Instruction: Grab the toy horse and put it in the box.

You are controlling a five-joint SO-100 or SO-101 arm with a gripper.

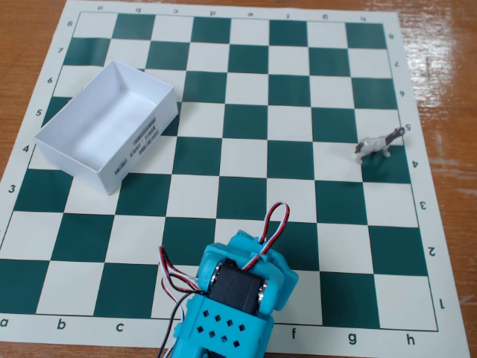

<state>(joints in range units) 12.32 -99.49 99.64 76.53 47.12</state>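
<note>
The toy horse (pixel 375 146), a tiny grey-and-white figurine, stands on the right side of the chessboard near row 4 and 5, in column h. The box (pixel 106 125), a shallow white lidless carton with black print on its near side wall, lies on the left of the board and looks empty. My blue arm (pixel 237 298) rises from the bottom edge of the fixed view, with red, white and black wires looping over it. Only its body and a black servo show. The gripper's fingers are hidden under the arm, far from both horse and box.
The green-and-white chessboard mat (pixel 223 149) covers most of the wooden table (pixel 447 67). Bare wood shows along the right and left edges. Nothing else stands on the squares between horse and box.
</note>
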